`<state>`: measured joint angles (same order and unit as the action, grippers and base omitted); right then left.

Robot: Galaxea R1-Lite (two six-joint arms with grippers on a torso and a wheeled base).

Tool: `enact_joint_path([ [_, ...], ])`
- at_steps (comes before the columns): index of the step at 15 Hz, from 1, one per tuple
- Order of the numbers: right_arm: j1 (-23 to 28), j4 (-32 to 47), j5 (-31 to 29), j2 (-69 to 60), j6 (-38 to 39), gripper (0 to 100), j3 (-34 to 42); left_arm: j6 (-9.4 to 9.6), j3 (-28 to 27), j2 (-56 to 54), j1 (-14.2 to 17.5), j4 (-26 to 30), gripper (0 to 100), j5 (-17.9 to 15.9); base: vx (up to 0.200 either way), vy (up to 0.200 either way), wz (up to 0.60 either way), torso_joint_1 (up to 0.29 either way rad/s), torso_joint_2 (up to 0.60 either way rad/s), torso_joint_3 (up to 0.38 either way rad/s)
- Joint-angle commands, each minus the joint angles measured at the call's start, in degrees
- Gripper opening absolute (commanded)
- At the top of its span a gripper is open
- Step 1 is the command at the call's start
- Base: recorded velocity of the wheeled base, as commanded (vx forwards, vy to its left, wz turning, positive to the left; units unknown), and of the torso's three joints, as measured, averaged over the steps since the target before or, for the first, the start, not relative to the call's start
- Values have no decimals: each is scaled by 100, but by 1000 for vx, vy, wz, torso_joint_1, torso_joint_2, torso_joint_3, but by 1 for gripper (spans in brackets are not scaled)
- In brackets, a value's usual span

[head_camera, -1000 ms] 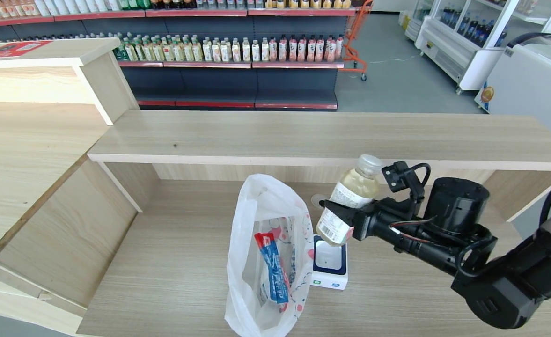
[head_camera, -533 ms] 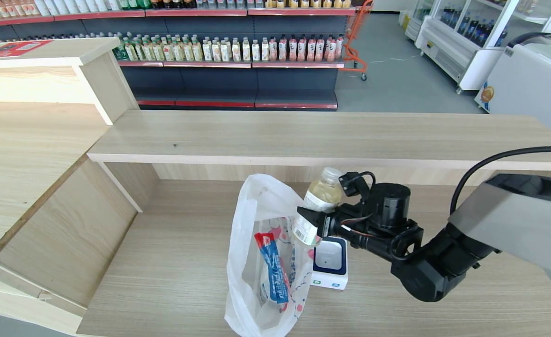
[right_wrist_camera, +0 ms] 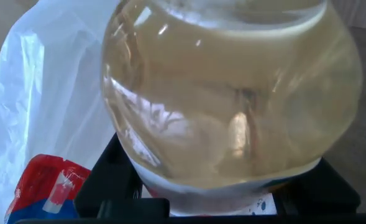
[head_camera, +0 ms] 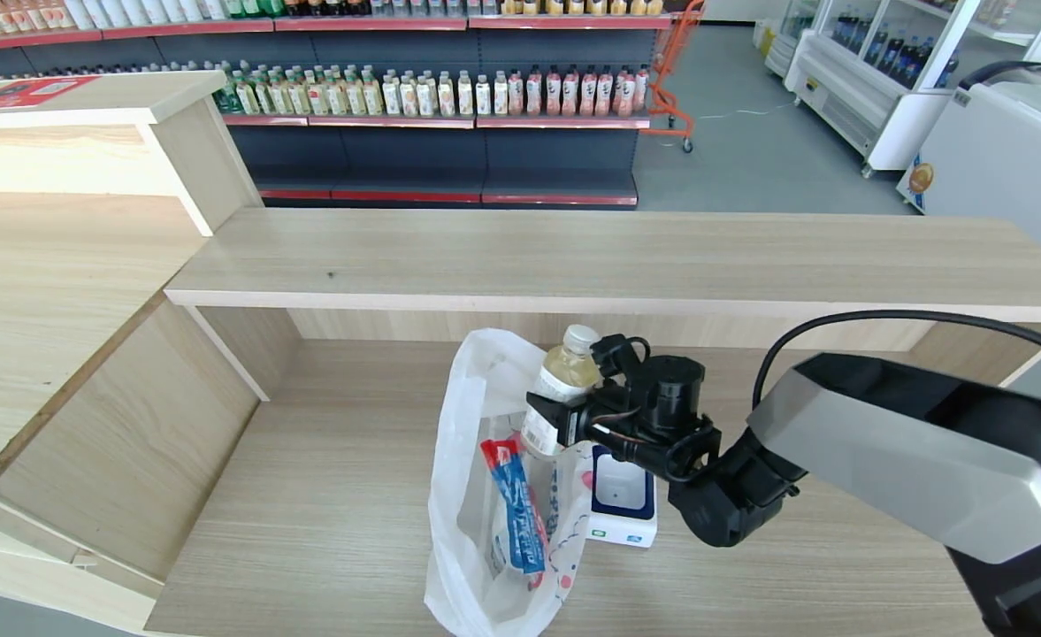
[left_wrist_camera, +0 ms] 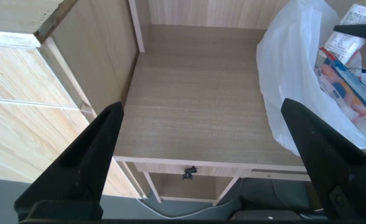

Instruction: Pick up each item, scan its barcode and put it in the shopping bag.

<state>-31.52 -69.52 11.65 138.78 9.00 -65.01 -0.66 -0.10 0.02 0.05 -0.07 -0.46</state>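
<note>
Bottle [head_camera: 559, 389] is seen from the head view clamped upright in the right gripper [head_camera: 545, 423], at the shopping bag's [head_camera: 476, 398] mouth. From the left wrist, the left gripper [left_wrist_camera: 201, 112] is shown spread wide, the bag beside it. From the right wrist, the bottle is seen pressed between the dark fingers [right_wrist_camera: 117, 180].

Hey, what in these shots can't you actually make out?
Bottle cap: right wrist view, cut off by the frame edge.
Scanner far edge: head view, covered by the wrist behind the right gripper.
Shopping bag bottom: head view, veiled by its plastic and the blue-and-red box.
Bag side: left wrist view, cut off by the frame edge.
</note>
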Motion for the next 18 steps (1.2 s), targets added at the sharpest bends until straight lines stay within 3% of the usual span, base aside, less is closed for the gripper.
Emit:
enact_joint_path([
  [1,-64,0,4,343,-56,0,-249,-4,1,-2,4,-1,100,-6,0,0,0,0,0,0],
  [5,-73,-61,12,580,-698,0,-345,-4,1,-2,4,-1,100,2,0,0,0,0,0,0],
  [6,-73,-132,30,580,-715,100,-337,-4,1,-2,4,-1,100,2,0,0,0,0,0,0],
  [11,-64,-123,162,352,-460,100,-222,-4,1,-2,4,-1,100,2,0,0,0,0,0,0],
  [14,-38,-105,153,-140,331,100,32,-4,1,-2,4,-1,100,2,0,0,0,0,0,0],
  [16,85,-97,135,-914,999,100,876,-4,1,-2,4,-1,100,2,0,0,0,0,0,0],
  [18,384,-97,162,-2030,1078,100,2142,-4,1,-2,13,-1,100,2,0,0,0,0,0,0],
])
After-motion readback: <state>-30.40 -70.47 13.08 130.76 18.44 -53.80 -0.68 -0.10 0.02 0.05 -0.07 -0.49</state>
